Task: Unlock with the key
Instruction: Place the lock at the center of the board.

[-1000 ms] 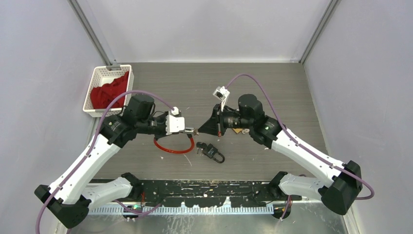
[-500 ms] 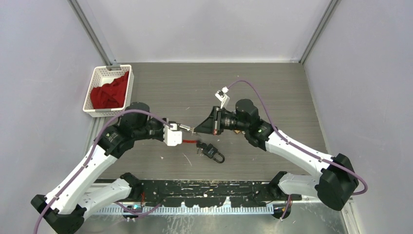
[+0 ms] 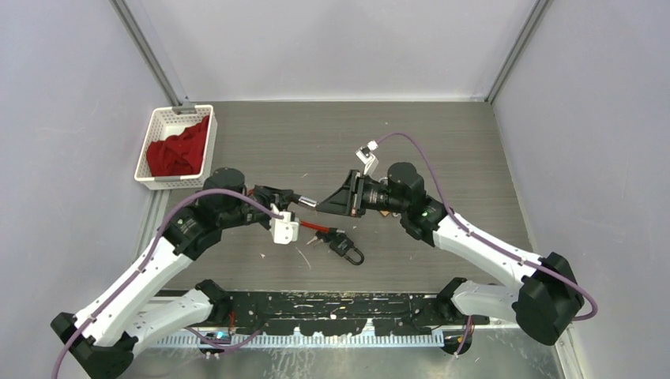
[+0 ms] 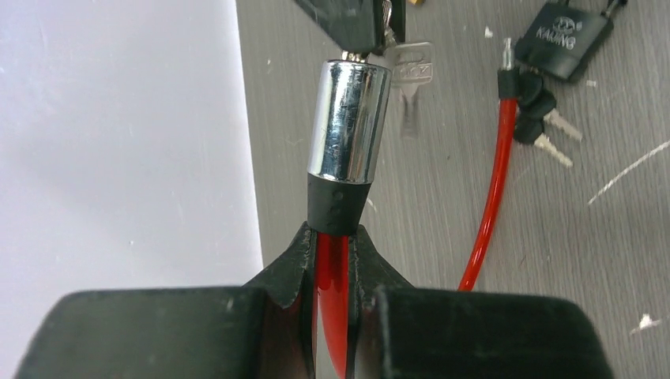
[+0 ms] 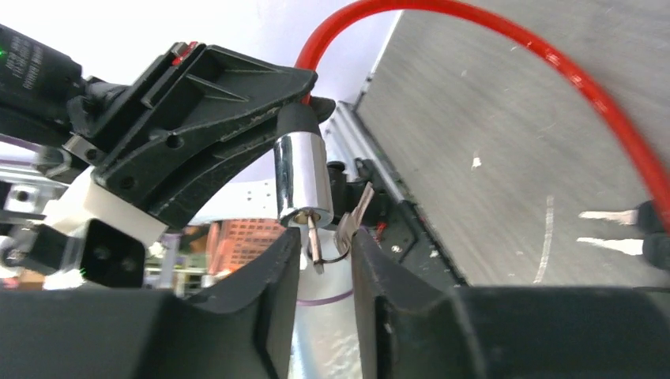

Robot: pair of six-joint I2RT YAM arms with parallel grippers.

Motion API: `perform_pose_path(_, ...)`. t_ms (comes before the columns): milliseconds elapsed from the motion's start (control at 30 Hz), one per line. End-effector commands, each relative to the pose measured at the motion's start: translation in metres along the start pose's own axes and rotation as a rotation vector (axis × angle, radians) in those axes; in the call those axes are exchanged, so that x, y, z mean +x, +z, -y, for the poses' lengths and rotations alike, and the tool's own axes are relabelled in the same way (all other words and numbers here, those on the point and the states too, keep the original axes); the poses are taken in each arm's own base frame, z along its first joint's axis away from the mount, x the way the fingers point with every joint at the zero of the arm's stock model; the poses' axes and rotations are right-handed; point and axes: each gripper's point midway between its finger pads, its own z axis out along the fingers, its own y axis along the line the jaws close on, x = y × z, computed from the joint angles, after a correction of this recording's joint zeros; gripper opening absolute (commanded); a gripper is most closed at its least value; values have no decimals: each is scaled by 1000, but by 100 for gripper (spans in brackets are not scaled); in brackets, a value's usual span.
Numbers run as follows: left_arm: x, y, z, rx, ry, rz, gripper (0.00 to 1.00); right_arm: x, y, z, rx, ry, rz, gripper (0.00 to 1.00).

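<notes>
Left wrist view shows us the left gripper (image 4: 332,241) clenched on the red plastic-coated cable (image 4: 488,205) just behind the shiny chrome lock cylinder (image 4: 348,118), which it holds up off the grey wooden table (image 4: 442,237). At that cylinder's open face we see the small silver key (image 5: 313,246) stuck into the keyway, and the right gripper (image 5: 325,253) sits around it with jaws parted, not pinching it. Beyond the cylinder a black rectangular padlock (image 4: 562,47) lies on the table
</notes>
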Motion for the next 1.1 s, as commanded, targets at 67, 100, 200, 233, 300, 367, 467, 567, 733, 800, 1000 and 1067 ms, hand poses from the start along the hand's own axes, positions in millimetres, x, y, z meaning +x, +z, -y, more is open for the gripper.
perform_pose_path(67, -6, 16, -63, -172, -75, -7, 0, -42, -26, -3, 161, -307, 118, 57)
perform_pose_path(100, 2, 21, -70, -184, -103, -47, 0, -50, -33, 0, 203, -336, 139, 63)
perform_pose_path(200, 31, 40, -80, -141, -190, -161, 0, -69, -57, 11, 342, -398, 201, 79)
perform_pose_path(233, 38, 45, -86, -132, -226, -182, 0, -76, -65, 16, 392, -413, 223, 84)
perform_pose_path(300, 53, 59, -92, -89, -284, -235, 0, -88, -82, 24, 489, -434, 264, 91)
perform_pose_path(367, 67, 74, -89, -17, -329, -296, 0, -99, -99, 32, 573, -446, 303, 93)
perform_pose_path(467, 84, 95, -90, 56, -395, -362, 0, -110, -123, 47, 705, -447, 365, 94)
perform_pose_path(567, 101, 117, -80, 165, -446, -431, 0, -110, -135, 59, 772, -425, 385, 97)
perform_pose_path(733, 137, 153, -65, 307, -479, -568, 1, -107, -148, 79, 850, -403, 410, 100)
perform_pose_path(800, 153, 165, -59, 333, -489, -602, 1, -109, -153, 83, 872, -397, 431, 100)
perform_pose_path(1000, 194, 204, -38, 316, -490, -626, 2, -114, -161, 87, 914, -404, 467, 100)
perform_pose_path(1067, 207, 214, -36, 280, -483, -630, 2, -115, -160, 89, 920, -402, 465, 100)
